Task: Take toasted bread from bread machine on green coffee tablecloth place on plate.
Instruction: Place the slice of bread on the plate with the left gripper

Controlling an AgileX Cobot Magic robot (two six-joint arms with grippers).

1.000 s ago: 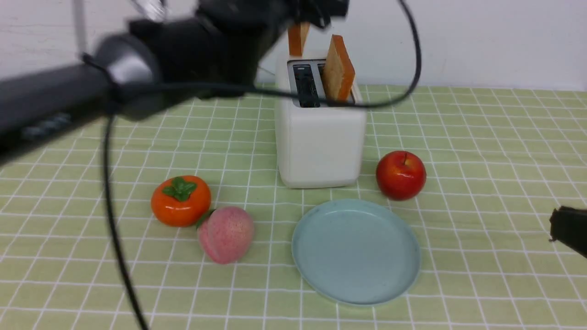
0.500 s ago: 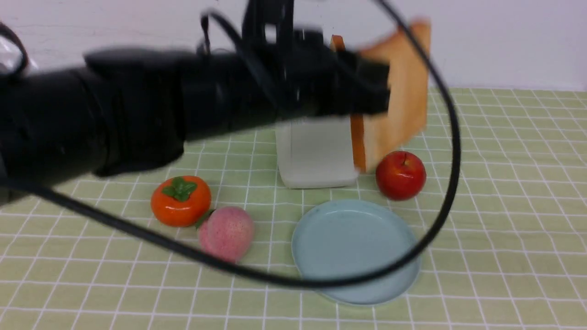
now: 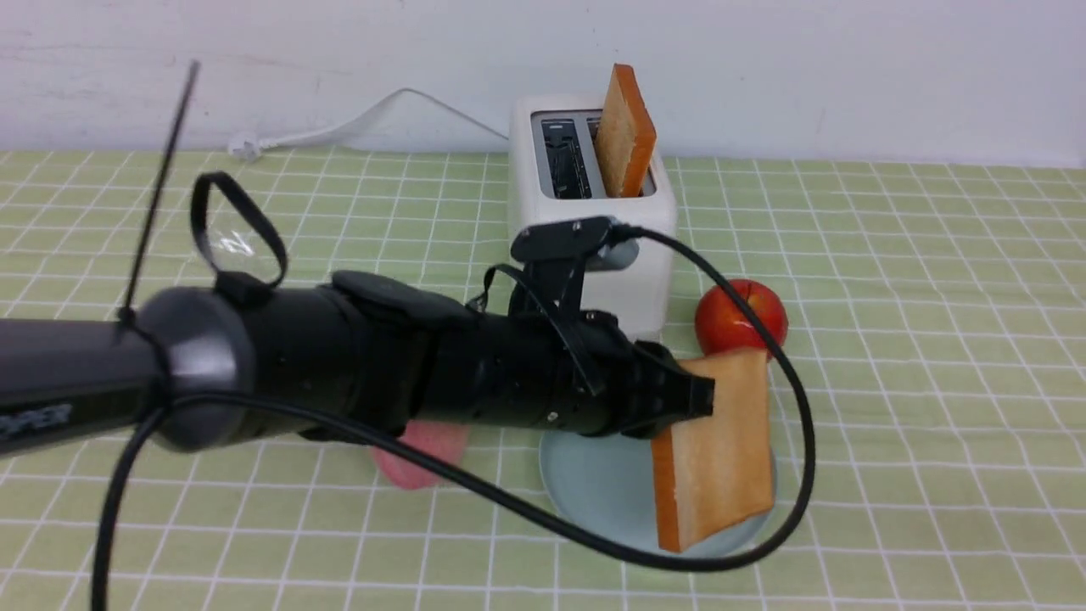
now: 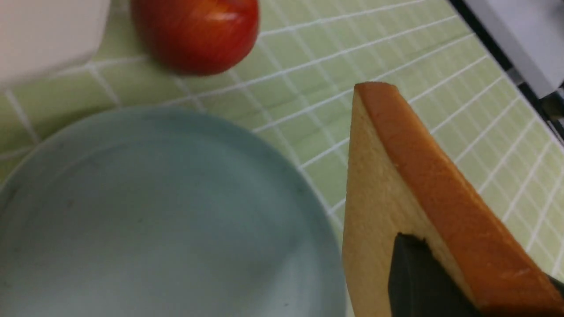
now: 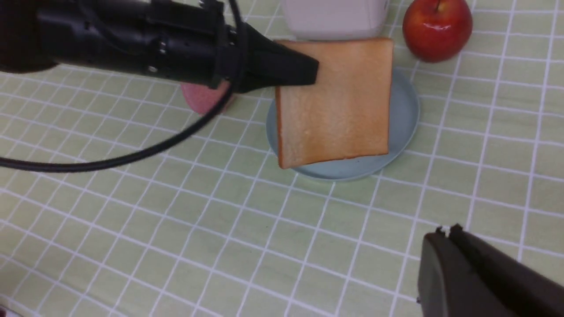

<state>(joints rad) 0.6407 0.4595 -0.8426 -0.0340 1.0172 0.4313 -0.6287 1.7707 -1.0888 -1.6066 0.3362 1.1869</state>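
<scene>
Nearest the robot, the right gripper [image 5: 447,230] hangs pinched shut above the green coffee tablecloth [image 3: 891,424]. Just beyond, the left gripper [image 3: 704,399] clamps one slice of toasted bread [image 3: 725,458] by its edge, tilted over the plate [image 3: 594,484]. Farther back, a red apple [image 3: 747,310] sits beside the bread machine [image 3: 653,255], whose right slot holds the second slice [image 3: 625,136] upright.

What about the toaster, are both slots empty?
No, one slice of toast stands upright in the right-hand slot of the toaster; the left gripper holds the other slice over the plate.
</scene>
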